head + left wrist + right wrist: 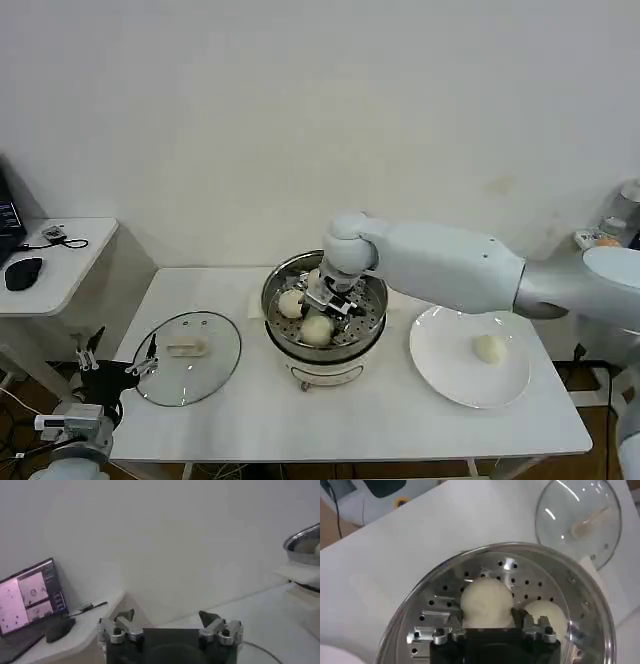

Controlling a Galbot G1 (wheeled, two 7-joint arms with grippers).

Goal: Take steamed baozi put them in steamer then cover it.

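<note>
The shiny steamer [372,318] stands mid-table with three baozi [291,303] [317,329] lying on its perforated tray. My right gripper [332,297] reaches down inside it. In the right wrist view that gripper [487,617] is open around one baozi [486,597], low over the tray [440,587], beside another bun [547,615]. One more baozi [490,348] lies on the white plate [440,372]. The glass cover [188,355] lies flat on the table to the steamer's left. My left gripper [118,365] waits open at the cover's left edge, holding nothing [167,616].
A small side table [60,262] with a mouse and cables stands to the left of the main table, and a laptop [30,597] sits on it. The wall runs close behind. Bare tabletop lies in front of the steamer.
</note>
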